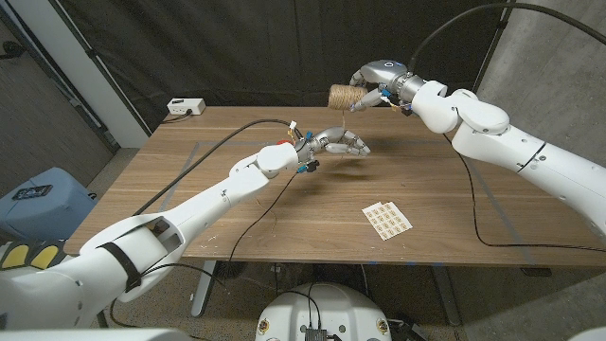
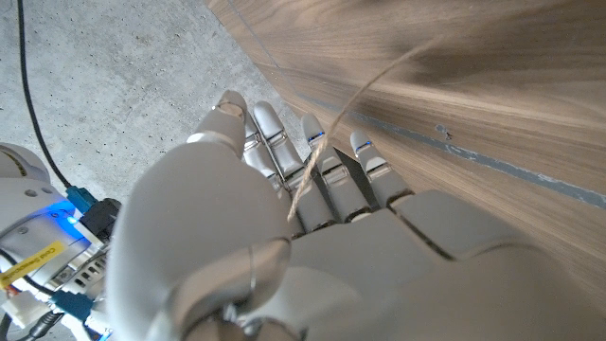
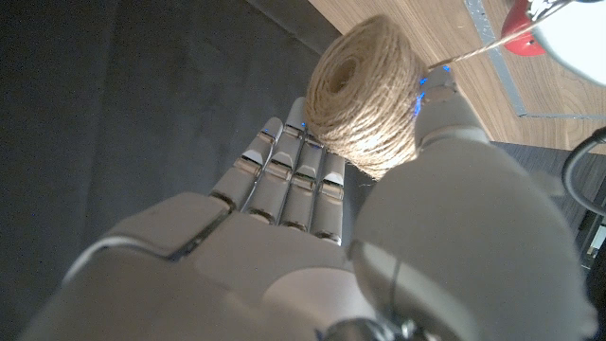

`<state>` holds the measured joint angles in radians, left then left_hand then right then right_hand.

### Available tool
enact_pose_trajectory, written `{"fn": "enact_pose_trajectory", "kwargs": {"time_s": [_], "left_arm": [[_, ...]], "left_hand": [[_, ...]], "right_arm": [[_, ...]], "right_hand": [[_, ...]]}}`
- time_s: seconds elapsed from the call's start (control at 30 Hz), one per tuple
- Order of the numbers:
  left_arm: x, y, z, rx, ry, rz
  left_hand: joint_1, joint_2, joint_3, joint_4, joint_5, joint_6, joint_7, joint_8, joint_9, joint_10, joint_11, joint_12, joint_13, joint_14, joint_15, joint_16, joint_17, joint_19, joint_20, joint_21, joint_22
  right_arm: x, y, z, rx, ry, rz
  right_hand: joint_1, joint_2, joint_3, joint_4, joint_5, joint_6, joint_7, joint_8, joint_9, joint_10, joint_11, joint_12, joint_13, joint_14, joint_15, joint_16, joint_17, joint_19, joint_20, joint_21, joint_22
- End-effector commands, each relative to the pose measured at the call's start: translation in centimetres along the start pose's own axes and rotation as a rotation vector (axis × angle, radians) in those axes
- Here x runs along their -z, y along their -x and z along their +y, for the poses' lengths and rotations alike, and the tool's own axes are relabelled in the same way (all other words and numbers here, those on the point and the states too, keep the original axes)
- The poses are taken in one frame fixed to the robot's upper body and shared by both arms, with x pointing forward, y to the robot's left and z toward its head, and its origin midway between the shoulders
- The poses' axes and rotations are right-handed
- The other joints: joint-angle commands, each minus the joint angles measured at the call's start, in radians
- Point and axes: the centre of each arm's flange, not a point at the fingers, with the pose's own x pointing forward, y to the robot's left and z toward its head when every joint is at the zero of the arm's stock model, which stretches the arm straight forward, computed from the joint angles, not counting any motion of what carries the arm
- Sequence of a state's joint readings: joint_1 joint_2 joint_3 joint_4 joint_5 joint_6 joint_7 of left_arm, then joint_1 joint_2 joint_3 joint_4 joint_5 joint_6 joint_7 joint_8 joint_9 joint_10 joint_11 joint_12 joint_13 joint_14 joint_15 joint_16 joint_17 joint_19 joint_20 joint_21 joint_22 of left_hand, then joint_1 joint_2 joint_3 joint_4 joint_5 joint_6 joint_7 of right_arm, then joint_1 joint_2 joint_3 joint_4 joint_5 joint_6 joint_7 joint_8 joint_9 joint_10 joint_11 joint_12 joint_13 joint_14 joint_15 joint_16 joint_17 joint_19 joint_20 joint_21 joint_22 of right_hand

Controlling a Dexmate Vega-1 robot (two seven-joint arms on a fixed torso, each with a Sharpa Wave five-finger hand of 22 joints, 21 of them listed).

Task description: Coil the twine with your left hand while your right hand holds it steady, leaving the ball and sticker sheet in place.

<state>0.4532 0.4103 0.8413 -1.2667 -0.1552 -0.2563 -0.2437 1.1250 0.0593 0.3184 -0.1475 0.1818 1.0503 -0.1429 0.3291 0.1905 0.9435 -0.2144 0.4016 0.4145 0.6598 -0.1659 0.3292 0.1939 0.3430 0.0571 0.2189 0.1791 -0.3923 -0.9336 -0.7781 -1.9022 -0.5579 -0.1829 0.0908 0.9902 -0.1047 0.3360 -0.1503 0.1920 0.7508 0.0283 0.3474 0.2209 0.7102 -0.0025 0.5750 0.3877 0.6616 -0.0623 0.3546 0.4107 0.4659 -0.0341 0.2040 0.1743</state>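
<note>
Twine ball held up above the tabletop's far edge, gripped in the right hand, fingers wrapped round one side and thumb pressed against the other. Loose strand stretched from the ball toward the left hand, lying across that hand's fingers, pinched there as far as can be seen. Left hand raised over mid-tabletop. Sticker sheet flat on the wood, near the front right.
</note>
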Motion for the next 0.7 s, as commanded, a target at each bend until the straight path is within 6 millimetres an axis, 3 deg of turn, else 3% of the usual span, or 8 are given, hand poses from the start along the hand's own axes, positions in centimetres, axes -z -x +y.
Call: {"fn": "enact_pose_trajectory", "kwargs": {"time_s": [0.03,0.7], "left_arm": [[-0.3,0.0,0.1,0.013,0.005,-0.01],[-1.5,-0.2,-0.3,0.048,-0.002,-0.043]], "left_hand": [[-0.002,0.008,0.001,-0.001,0.005,0.005,-0.001,0.004,0.004,0.005,0.001,-0.006,0.004,0.006,0.002,0.002,0.004,0.01,0.004,0.0,0.003],[-0.002,0.01,0.001,-0.001,0.006,0.01,0.003,0.005,0.004,0.01,0.0,-0.009,0.013,0.011,0.001,0.002,0.006,0.011,0.005,-0.001,0.003]], "right_arm": [[0.8,-0.9,0.2,0.009,0.013,0.017],[1.7,-2.1,0.9,-0.014,0.052,0.05]], "right_hand": [[0.074,0.078,-0.001,-0.002,0.005,0.141,-0.136,0.008,0.002,0.12,-0.116,0.003,0.0,0.013,-0.155,0.002,0.003,0.011,0.0,0.004,0.002],[0.077,0.08,-0.003,-0.002,0.005,0.136,-0.137,0.004,0.001,0.128,-0.128,-0.001,-0.008,0.017,-0.156,0.0,0.006,0.013,-0.004,0.002,0.002]]}}
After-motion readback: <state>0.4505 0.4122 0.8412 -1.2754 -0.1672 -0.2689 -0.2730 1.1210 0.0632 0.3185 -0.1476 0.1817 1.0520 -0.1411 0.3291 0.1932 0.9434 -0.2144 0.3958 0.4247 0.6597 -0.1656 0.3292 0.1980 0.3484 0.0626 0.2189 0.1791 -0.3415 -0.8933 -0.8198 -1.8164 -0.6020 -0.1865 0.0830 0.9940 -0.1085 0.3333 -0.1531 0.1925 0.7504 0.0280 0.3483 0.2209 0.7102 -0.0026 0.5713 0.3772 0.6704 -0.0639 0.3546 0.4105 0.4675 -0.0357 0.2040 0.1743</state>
